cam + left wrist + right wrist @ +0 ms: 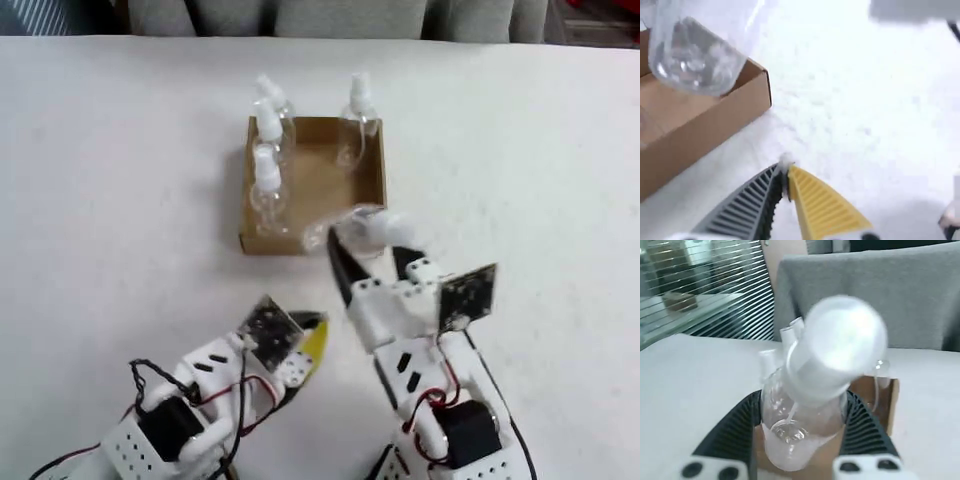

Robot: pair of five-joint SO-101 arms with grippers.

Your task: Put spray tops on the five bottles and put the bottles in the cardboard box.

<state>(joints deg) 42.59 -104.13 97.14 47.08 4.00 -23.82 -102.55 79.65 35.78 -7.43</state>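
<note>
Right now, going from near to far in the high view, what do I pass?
Left end effector → right end effector with its held bottle → front-left standing bottle in the cardboard box → back-left bottle.

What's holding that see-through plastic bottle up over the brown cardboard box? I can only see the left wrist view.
Observer: The right gripper is clamped on the clear plastic bottle, at the corner of the brown cardboard box nearest the arms.
Operator: Does it have its sprayer on?
Observer: Yes, a white spray top is on it.
Operator: How many bottles are in the box?
Observer: Four clear bottles with white spray tops stand inside: three along one wall, one in a far corner.
</note>
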